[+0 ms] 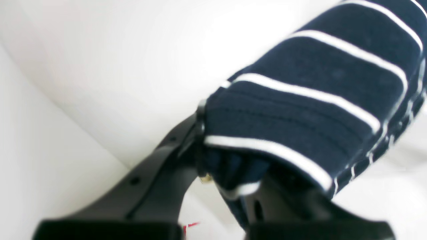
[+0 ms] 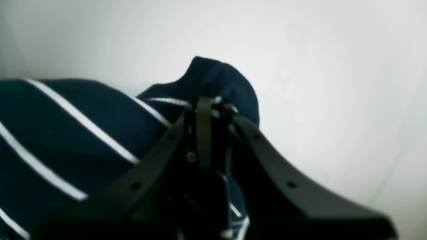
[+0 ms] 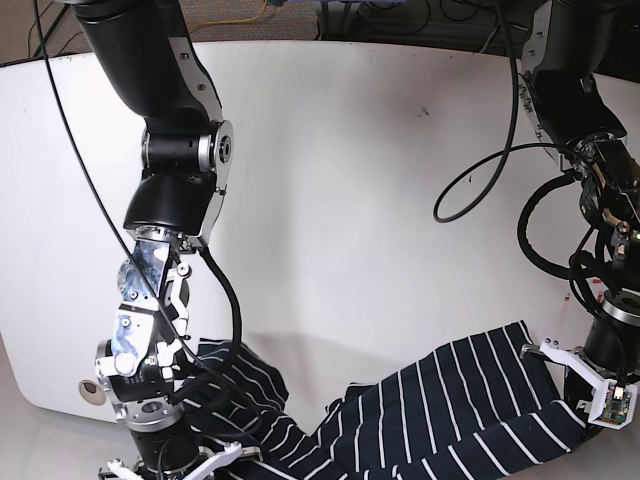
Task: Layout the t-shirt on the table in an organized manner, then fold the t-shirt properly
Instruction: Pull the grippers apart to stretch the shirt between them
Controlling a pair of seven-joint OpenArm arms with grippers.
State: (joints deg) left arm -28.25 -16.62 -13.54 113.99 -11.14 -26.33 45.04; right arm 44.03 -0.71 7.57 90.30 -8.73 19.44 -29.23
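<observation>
Along the bottom edge of the base view, the t-shirt (image 3: 440, 410) hangs as a striped band between the two arms, its long axis running left to right, high over the white table (image 3: 350, 180). The left gripper (image 1: 213, 156) is clamped on a hem corner at the lower right, and the right gripper (image 2: 208, 108) is clamped on bunched fabric at the lower left. Each arm is therefore already at its own end, with the cloth sagging and wrinkled between them toward frame centre, not yet spread flat.
</observation>
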